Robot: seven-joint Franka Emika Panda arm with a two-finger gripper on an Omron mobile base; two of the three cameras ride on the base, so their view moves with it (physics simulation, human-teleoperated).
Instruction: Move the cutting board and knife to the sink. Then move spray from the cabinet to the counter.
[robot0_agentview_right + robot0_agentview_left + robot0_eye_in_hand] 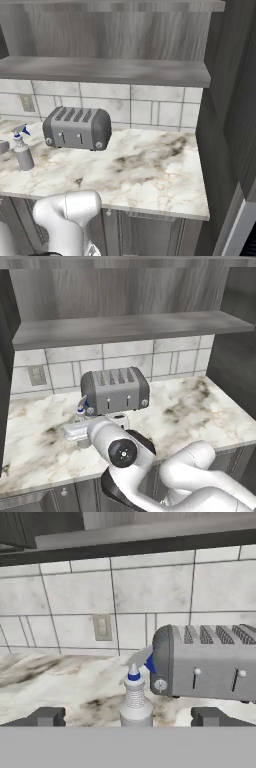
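Note:
The spray (22, 150), a slim pale bottle with a blue-and-white nozzle, stands upright on the white marble counter (200, 406) just left of the toaster. In the hand view the spray (135, 699) rises between my two dark fingertips (47, 717), with a clear gap on each side. My gripper (129, 718) is open and level with the bottle's upper part. In the left base view my gripper (79, 423) sits just in front of the spray (81, 406). Above, the cabinet's grey shelf (130, 326) is bare. The cutting board, knife and sink are out of view.
A grey four-slot toaster (115, 390) stands close to the right of the bottle. A wall socket (102, 627) sits in the tiled backsplash behind. A dark tall panel (225, 125) bounds the counter at the right.

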